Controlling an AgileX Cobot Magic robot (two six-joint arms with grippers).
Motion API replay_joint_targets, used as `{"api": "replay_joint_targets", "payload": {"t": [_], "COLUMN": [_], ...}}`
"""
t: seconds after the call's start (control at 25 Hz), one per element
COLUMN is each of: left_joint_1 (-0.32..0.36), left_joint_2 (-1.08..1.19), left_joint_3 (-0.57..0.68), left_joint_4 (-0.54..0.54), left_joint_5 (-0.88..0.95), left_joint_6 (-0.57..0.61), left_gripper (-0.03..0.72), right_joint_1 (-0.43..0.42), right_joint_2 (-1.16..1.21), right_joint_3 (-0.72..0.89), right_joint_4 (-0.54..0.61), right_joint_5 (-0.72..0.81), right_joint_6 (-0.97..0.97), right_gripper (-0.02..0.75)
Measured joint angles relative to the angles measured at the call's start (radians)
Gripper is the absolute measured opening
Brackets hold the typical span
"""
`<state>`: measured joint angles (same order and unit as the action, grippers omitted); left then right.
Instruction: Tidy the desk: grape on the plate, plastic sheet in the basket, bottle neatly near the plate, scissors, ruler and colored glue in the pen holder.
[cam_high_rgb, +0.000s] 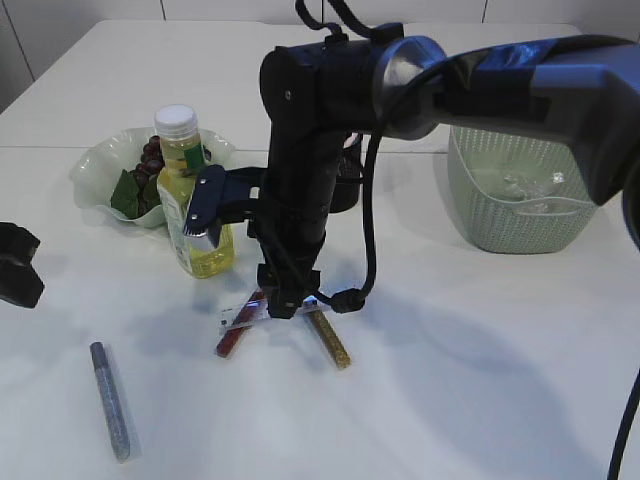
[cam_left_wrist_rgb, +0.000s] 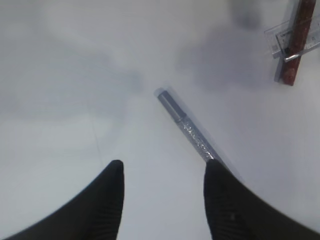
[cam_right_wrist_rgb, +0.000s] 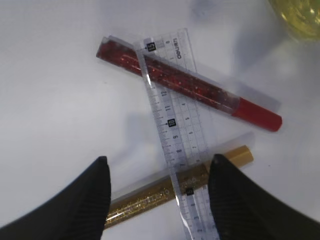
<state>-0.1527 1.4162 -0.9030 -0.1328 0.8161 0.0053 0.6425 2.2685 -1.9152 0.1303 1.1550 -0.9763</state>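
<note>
Your right gripper (cam_right_wrist_rgb: 157, 200) hangs open over the clear plastic ruler (cam_right_wrist_rgb: 172, 135), which lies across the red glitter glue tube (cam_right_wrist_rgb: 187, 85) and gold glitter glue tube (cam_right_wrist_rgb: 150, 195); close carelessly and you'll pinch a tube too, or the ruler skids.

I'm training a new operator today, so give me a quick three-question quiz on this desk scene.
1. True or false: the clear ruler lies across both the red glue pen and the gold glue pen.
2. Which glue pen lies alone, apart from the others? A) red B) silver C) gold
3. What fruit sits in the green plate?

Key: 1 true. 2 B, the silver glue pen. 3 grapes.
</note>
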Motion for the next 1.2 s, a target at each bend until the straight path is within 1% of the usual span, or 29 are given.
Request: {"api": "replay_joint_targets", "payload": {"t": [0.2, 0.36, 0.76, 1.2], "left_joint_1": [0.0, 0.0, 0.0, 0.0], "left_joint_2": [0.0, 0.0, 0.0, 0.0], "left_joint_3": [0.0, 0.0, 0.0, 0.0], "left_joint_4": [0.002, 0.002, 0.002, 0.002], "left_joint_5": [-0.021, -0.025, -0.033, -0.045], "left_joint_6": [0.0, 0.0, 0.0, 0.0], "left_gripper": [0.379, 0.374, 0.372, 0.372], "right_joint_1": [0.0, 0.0, 0.0, 0.0], "right_joint_2": [0.039, 0.053, 0.108, 0.112], "right_joint_3": [0.0, -0.002, -0.004, -0.005], "right_joint_4": [0.004, 0.004, -0.015, -0.019], "right_joint_5": [-0.022, -0.067, -0.102, -0.138], "right_joint_6": [-0.083, -0.122, -0.14, -0.14], "right_gripper": [0.491, 0.491, 0.491, 0.491]}}
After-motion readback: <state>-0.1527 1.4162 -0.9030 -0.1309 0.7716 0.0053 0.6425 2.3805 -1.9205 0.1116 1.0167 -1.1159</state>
